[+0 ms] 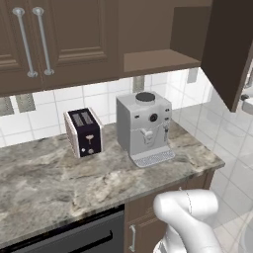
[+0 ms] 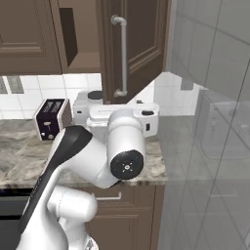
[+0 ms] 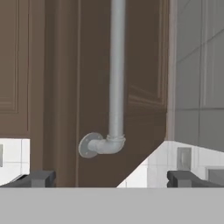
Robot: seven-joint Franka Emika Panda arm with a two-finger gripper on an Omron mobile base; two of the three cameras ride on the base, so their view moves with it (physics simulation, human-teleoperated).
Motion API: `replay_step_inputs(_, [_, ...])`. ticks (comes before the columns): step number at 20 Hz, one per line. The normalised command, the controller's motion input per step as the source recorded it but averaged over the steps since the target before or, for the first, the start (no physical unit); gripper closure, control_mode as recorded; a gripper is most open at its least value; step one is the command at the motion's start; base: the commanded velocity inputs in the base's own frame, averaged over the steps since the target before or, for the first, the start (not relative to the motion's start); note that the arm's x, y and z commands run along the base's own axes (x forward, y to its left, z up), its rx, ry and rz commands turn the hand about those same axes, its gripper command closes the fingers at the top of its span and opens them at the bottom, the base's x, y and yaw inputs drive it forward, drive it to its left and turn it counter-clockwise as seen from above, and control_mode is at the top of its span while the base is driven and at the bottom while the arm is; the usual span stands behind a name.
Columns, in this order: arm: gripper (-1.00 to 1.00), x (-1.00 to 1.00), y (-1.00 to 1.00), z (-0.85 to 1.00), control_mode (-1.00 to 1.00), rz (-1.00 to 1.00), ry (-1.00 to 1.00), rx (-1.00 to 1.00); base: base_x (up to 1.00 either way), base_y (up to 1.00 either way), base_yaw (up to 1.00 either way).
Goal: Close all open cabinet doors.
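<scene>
The tool (image 3: 109, 179) has its two dark fingertips (image 3: 37, 178) spread as wide apart as they go, gripping nothing. Straight ahead of it and a little above hangs the open cabinet door (image 3: 144, 70), swung out from the wall cupboard, its silver bar handle (image 3: 116, 74) running upward from a curved foot that sits between the fingertips' line of sight. I'd say the tool is held level with the door's lower end so it can press on the panel and swing it shut; whether it touches the wood I cannot tell.

Behind the door, the cupboard's inside (image 1: 158, 59) stands exposed, while the doors (image 1: 54, 39) farther off to the tool's left are already flush.

Below the tool lies the marbled counter (image 1: 59, 183), carrying a grey coffee machine (image 1: 145, 127) nearly under the open cupboard and a dark toaster (image 1: 84, 132) beyond it. White tiles back the counter, and a pale tiled wall (image 2: 210, 58) closes in on the tool's right.
</scene>
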Motion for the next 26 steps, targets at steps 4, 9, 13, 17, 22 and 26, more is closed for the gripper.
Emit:
replay_step_inputs(4, [-1.00, 0.47, 0.17, 0.00, -1.00, 0.00, 0.00, 0.00, 0.00, 0.00, 0.00])
replay_step_inputs(9, [-1.00, 0.53, 0.20, 0.00, -1.00, -0.02, 0.00, 0.00, 0.00, 0.00, 0.00])
replay_step_inputs(13, [-1.00, 0.59, 0.20, 0.00, -1.00, -0.03, 0.00, 0.00, 0.00, 0.00, 0.00])
replay_step_inputs(17, [-1.00, 0.61, 0.23, 0.00, -1.00, -0.03, 0.00, 0.00, 0.00, 0.00, 0.00])
replay_step_inputs(22, [-1.00, 0.61, 0.26, 0.00, -1.00, -0.03, 0.00, 0.00, 0.00, 0.00, 0.00])
replay_step_inputs(26, [-1.00, 0.63, 0.27, -0.01, -1.00, -0.04, 0.00, 0.00, 0.00, 0.00, 0.00])
